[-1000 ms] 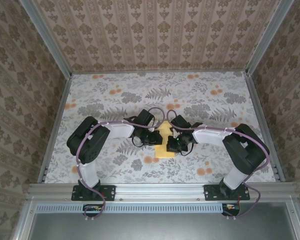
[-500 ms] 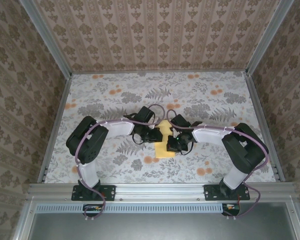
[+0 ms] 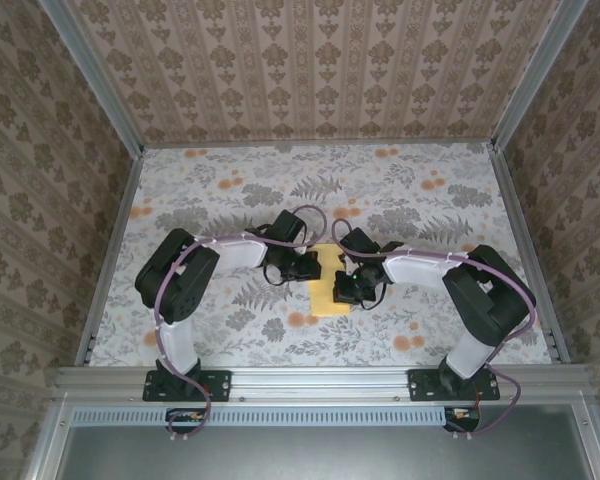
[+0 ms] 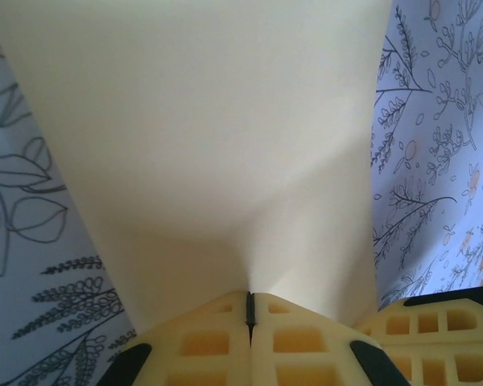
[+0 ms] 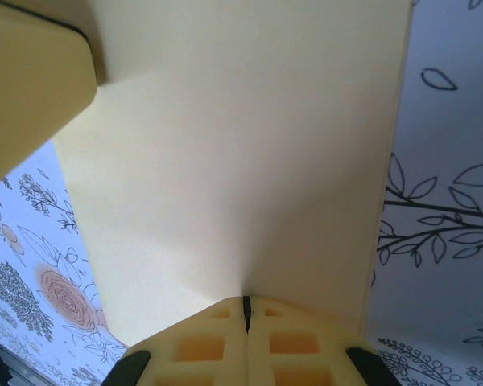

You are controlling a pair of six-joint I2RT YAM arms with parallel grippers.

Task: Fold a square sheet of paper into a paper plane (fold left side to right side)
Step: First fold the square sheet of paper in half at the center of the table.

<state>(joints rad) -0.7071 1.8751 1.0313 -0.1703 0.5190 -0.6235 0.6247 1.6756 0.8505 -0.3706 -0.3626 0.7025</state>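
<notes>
Now that left gripper [image 4: 250,294] has closed | both press on square sheet of paper [image 3: 329,298] | right gripper [image 5: 246,300] unchanged

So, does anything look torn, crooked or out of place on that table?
Nothing stands out. The yellow paper lies untorn in the middle of the table, with the left gripper and right gripper shut, tips against it; it only dimples there.

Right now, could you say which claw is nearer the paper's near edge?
Right: the right claw presses on the paper's right side close to it; the left claw presses on the left side farther back.
</notes>
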